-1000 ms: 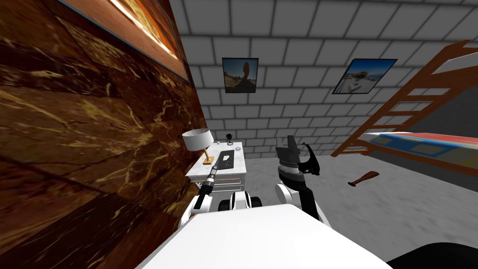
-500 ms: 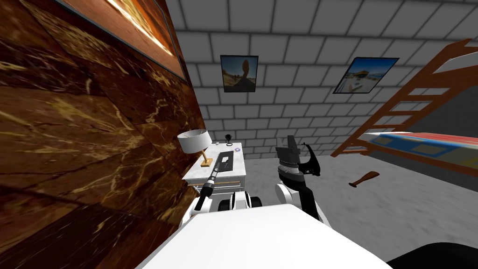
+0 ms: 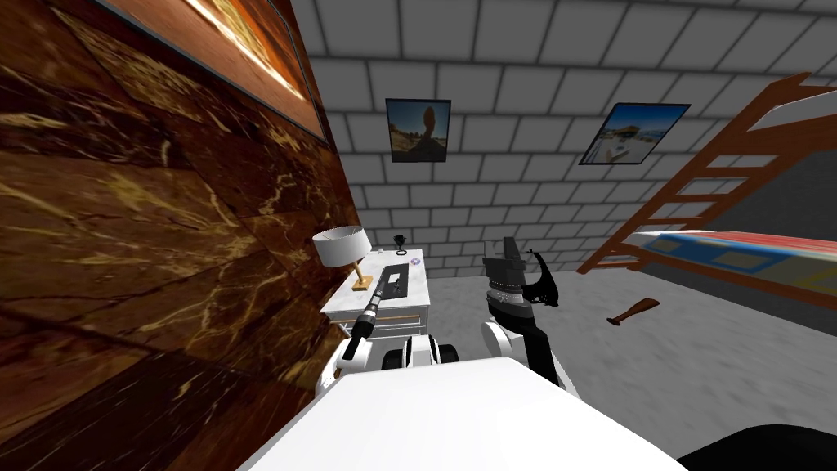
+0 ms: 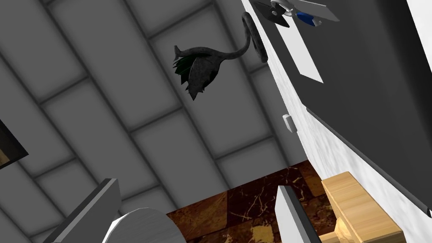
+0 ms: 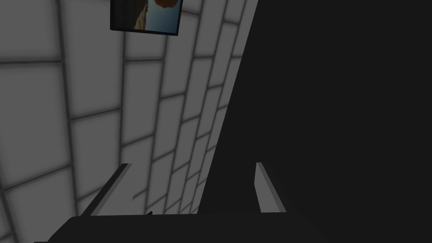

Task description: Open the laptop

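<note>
Presently the left jaws gape wide near the laptop (image 4: 371, 84), the right jaws likewise.

Heads up on what can't be read here. From the head camera the laptop (image 3: 396, 282) is a tiny dark slab on the white desk (image 3: 415, 288). It's way too small to tell any lid seam, and the left arm (image 3: 368, 319) overlaps its near end. The little disc (image 3: 415, 261) beside it is too small to name. Up close from the left wrist, the laptop runs off the edge, same for the lamp shade (image 4: 143, 225) and its wooden base (image 4: 358, 206). Some small bits (image 4: 306, 17) with a blue part at the laptop's far end are clipped, so can't tell what they are. The wooden ladder (image 3: 719, 163) and the wall picture (image 3: 245, 41) are cropped too.
</note>
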Tool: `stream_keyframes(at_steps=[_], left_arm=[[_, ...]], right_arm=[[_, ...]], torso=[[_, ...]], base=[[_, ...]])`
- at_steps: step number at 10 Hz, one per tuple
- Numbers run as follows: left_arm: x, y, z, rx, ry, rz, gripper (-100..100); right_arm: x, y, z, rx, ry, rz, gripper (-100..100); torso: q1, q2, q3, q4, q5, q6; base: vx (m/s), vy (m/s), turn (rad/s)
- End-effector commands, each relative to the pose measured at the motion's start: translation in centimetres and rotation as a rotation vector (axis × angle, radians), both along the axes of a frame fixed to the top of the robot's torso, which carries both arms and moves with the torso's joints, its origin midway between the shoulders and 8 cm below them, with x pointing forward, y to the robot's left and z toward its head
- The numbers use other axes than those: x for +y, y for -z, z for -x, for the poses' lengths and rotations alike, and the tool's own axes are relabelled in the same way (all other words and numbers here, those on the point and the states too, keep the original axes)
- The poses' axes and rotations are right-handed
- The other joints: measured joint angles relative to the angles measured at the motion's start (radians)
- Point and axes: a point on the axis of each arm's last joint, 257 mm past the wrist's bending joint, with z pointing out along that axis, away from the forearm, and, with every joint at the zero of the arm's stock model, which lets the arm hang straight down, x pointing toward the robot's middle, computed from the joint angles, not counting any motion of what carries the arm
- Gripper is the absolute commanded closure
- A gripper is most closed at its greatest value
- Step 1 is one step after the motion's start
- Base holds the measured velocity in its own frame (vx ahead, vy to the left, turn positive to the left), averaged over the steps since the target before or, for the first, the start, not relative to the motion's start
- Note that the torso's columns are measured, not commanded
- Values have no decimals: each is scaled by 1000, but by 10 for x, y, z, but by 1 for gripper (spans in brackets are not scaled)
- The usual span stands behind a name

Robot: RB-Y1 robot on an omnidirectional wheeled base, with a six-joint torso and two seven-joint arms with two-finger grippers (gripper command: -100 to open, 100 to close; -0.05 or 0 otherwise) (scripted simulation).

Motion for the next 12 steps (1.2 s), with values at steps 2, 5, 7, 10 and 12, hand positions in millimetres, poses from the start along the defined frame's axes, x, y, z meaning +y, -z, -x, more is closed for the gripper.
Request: stream_keyframes(at_steps=[2, 5, 7, 10, 12], left_arm=[[4, -20, -18, 2, -4, 0, -100], [7, -37, -33, 1, -8, 1, -100], [7, -40, -35, -1, -8, 1, -100], [7, -40, -35, 1, -9, 1, 0], [7, -40, -35, 1, -9, 1, 0]], right_arm=[[0, 0, 0, 0, 0, 0, 0], [0, 0, 0, 0, 0, 0, 0], [0, 0, 0, 0, 0, 0, 0], [0, 0, 0, 0, 0, 0, 0], [0, 0, 0, 0, 0, 0, 0]], torso=[[0, -1, -1, 0, 0, 0], [0, 0, 0, 0, 0, 0], [0, -1, -1, 0, 0, 0], [0, -2, -1, -1, 0, 0], [0, -1, 0, 0, 0, 0]], base=[[-52, -6, -11], [-59, -4, -12], [-41, -1, -8], [-2, 0, 0], [0, 0, 0]])
